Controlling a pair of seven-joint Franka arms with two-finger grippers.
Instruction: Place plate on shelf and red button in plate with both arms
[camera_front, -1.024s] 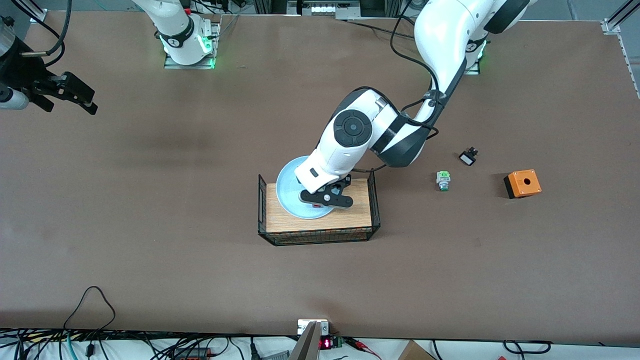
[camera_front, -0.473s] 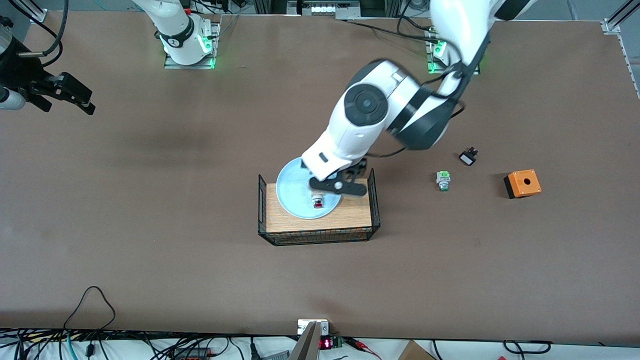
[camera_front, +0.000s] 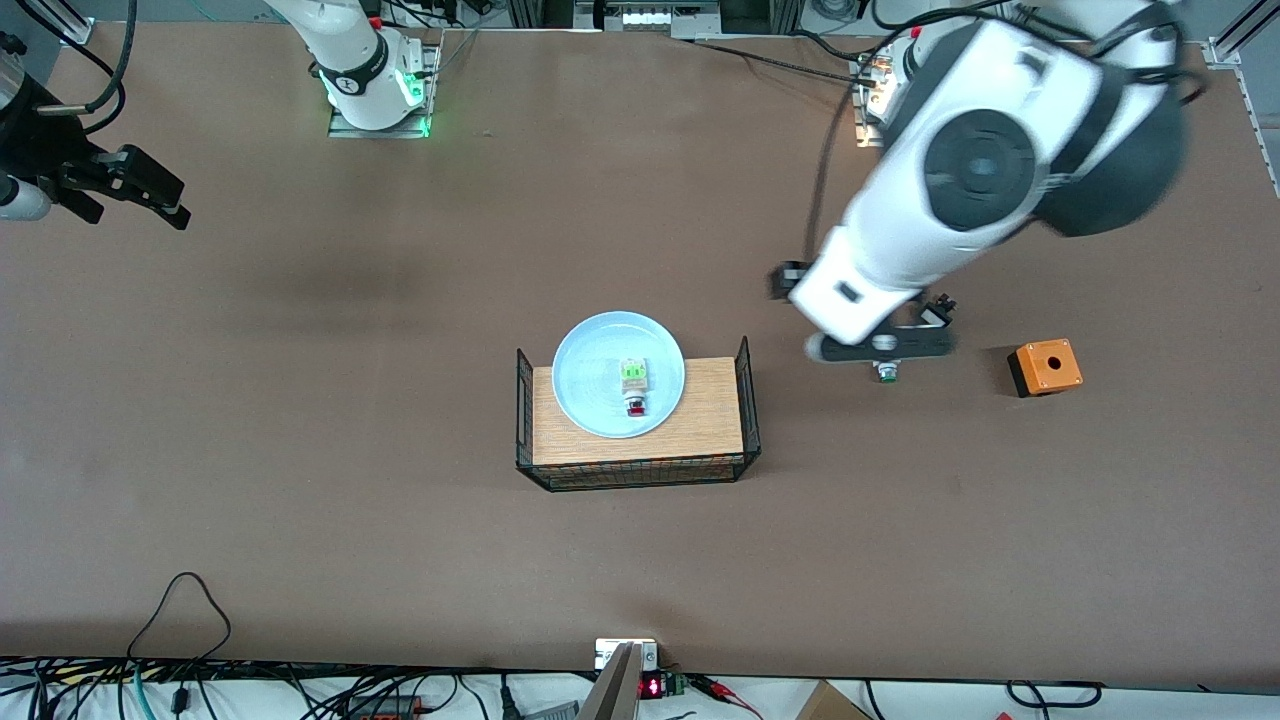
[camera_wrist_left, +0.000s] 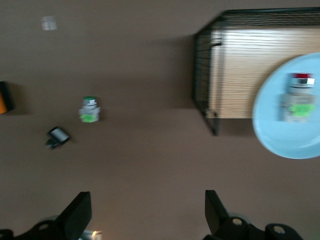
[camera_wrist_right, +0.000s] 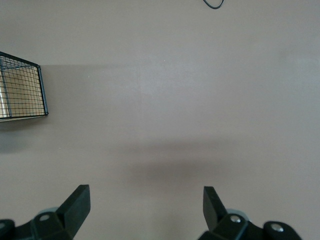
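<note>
The pale blue plate (camera_front: 590, 372) lies on the wooden board inside the wire basket (camera_front: 640, 470) at mid table. The red button (camera_front: 634, 386) lies on the plate, apart from both grippers, with its red cap toward the front camera. Both also show in the left wrist view: the plate (camera_wrist_left: 280, 130) and the red button (camera_wrist_left: 299, 98). My left gripper (camera_front: 880, 346) is open and empty, up in the air over the green-tipped button part (camera_front: 886, 373); it shows open in its wrist view (camera_wrist_left: 147, 215). My right gripper (camera_front: 165, 200) waits open and empty at the right arm's end of the table, and in its wrist view (camera_wrist_right: 145, 210).
A green-tipped button part (camera_wrist_left: 90, 110), a small black part (camera_front: 938, 312) and an orange box with a hole (camera_front: 1045, 366) lie toward the left arm's end. The basket's wire walls (camera_wrist_left: 205, 90) stand up around the board; a corner shows in the right wrist view (camera_wrist_right: 22, 87).
My left gripper has let go of the red button on the plate, risen and swung away toward the left arm's end. The right arm has barely moved.
</note>
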